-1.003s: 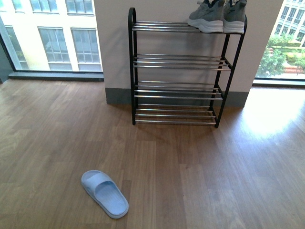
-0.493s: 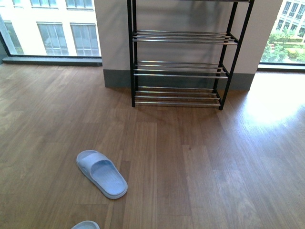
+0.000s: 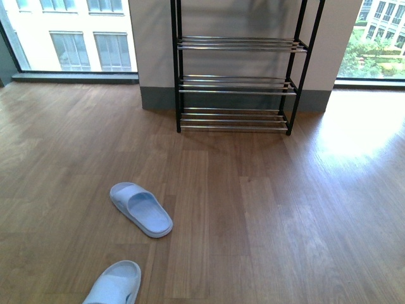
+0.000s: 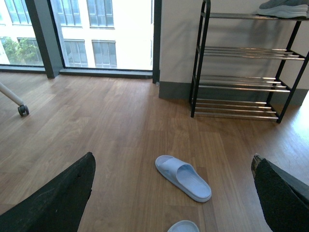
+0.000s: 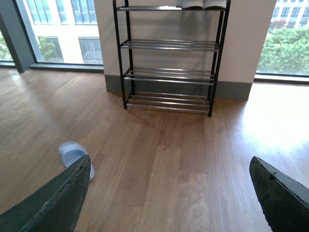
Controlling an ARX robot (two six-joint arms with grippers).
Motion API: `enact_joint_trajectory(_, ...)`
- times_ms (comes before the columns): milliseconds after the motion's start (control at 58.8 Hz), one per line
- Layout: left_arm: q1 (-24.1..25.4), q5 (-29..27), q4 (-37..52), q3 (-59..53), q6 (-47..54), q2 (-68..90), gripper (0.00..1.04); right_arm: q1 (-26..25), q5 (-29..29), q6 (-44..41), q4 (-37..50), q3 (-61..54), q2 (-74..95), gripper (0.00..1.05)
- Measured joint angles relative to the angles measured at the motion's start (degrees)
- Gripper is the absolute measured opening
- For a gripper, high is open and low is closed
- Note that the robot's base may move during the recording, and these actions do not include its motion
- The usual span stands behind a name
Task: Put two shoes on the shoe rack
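Two grey sneakers with white soles sit on the top tier of the black shoe rack (image 4: 241,50), at its right end; the left wrist view shows one sole (image 4: 285,7) and the right wrist view shows both soles (image 5: 202,4). The front view cuts the rack (image 3: 237,44) off above its lower three tiers, so the shoes are out of that view. My left gripper (image 4: 173,159) is open over the wooden floor, far from the rack, holding nothing. My right gripper (image 5: 170,159) is open too, with only bare floor between its fingers. Neither arm appears in the front view.
A light blue slipper (image 3: 140,209) lies on the floor in front of the rack, to the left. A second slipper (image 3: 114,285) lies at the near edge. A caster wheel (image 4: 22,110) stands by the left window. The rack backs onto a white wall between floor-length windows.
The front view has dipped downward: the rack's top tier and the sneakers have left the picture. A second blue slipper has come into view at the bottom edge.
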Motion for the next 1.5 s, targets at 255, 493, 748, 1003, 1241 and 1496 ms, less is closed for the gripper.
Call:
enact_joint_trajectory(255, 0.0, 0.0, 0.02, 0.0, 0.0, 0.0, 0.95, 0.0, 0.0, 0.0, -0.02, 0.0, 0.0, 0.95)
enact_joint_trajectory(493, 0.0, -0.09, 0.0, 0.0, 0.0, 0.0, 0.95, 0.0, -0.13, 0.0, -0.02, 0.0, 0.0, 0.95)
enact_joint_trajectory(748, 0.0, -0.17, 0.0, 0.0, 0.0, 0.0, 0.95, 0.0, -0.13, 0.0, -0.02, 0.0, 0.0, 0.95)
enact_joint_trajectory(1003, 0.0, -0.15, 0.02, 0.0, 0.0, 0.0, 0.95, 0.0, -0.11, 0.0, -0.02, 0.0, 0.02, 0.95)
enact_joint_trajectory(1241, 0.0, -0.15, 0.02, 0.0, 0.0, 0.0, 0.95, 0.0, -0.07, 0.0, -0.02, 0.0, 0.0, 0.95)
enact_joint_trajectory(1496, 0.0, -0.15, 0.02, 0.0, 0.0, 0.0, 0.95, 0.0, -0.09, 0.0, -0.02, 0.0, 0.0, 0.95)
